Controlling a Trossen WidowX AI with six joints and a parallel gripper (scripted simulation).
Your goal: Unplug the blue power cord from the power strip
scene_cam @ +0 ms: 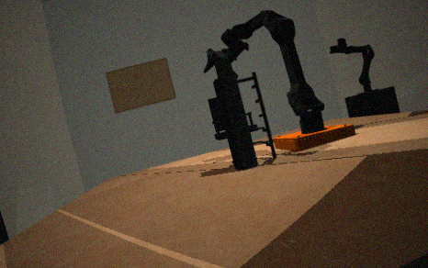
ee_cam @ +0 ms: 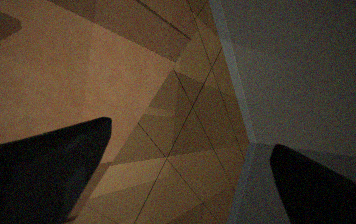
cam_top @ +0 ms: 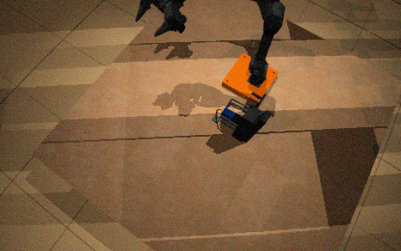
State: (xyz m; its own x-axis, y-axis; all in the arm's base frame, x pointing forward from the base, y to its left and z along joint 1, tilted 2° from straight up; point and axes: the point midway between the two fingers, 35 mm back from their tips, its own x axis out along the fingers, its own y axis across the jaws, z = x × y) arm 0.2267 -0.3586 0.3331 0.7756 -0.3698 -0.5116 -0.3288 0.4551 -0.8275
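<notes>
Arm (scene_cam: 294, 69) arches high, claw (cam_top: 165, 19) spread wide, gripping nothing.

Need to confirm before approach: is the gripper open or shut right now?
Open. In the wrist view the two dark fingers stand far apart with only floor between them; the gripper holds nothing.

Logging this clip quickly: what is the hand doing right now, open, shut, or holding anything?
Hand: open, its dark fingers spread wide with nothing between them, only tan floor and grey wall showing through the gap.

Matt orange base plate (cam_top: 241, 77), matt dark arm (scene_cam: 294, 69), smooth tan table top (cam_top: 172, 180).
</notes>
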